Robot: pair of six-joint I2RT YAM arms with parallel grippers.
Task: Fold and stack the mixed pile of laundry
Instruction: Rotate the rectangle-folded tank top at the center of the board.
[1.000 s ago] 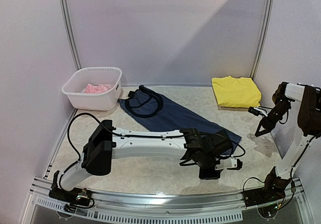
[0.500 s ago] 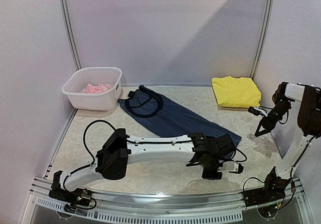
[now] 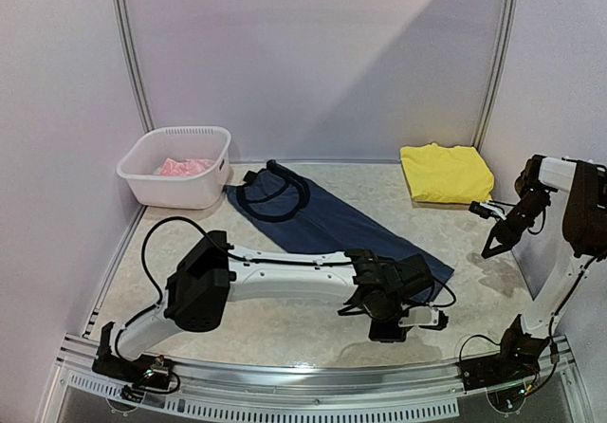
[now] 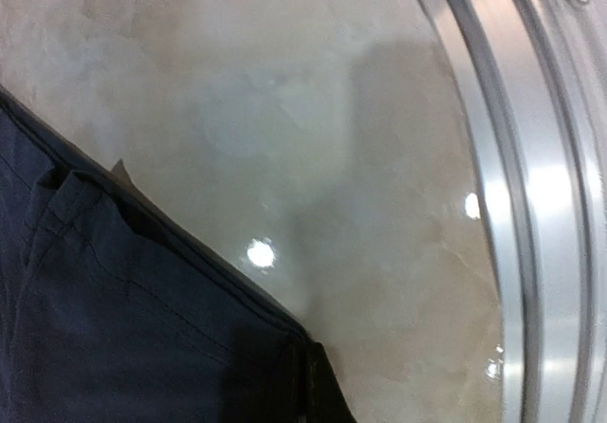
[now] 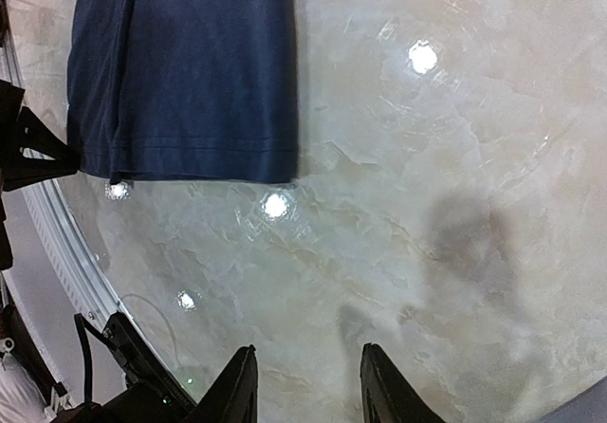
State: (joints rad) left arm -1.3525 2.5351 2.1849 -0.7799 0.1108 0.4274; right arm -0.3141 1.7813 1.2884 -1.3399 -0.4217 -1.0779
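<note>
The navy tank top lies slanted, far-left to near-right. The left claw sits closed by its near end. The open right claw is farther off.

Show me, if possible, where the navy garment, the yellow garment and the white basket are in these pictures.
navy garment [image 3: 322,219]: top view, middle of the spread cloth.
yellow garment [image 3: 446,173]: top view, centre of its upper face.
white basket [image 3: 175,192]: top view, front wall.

Bare table between navy top and yellow garment, left arm across near side; basket fills far-left corner
</note>
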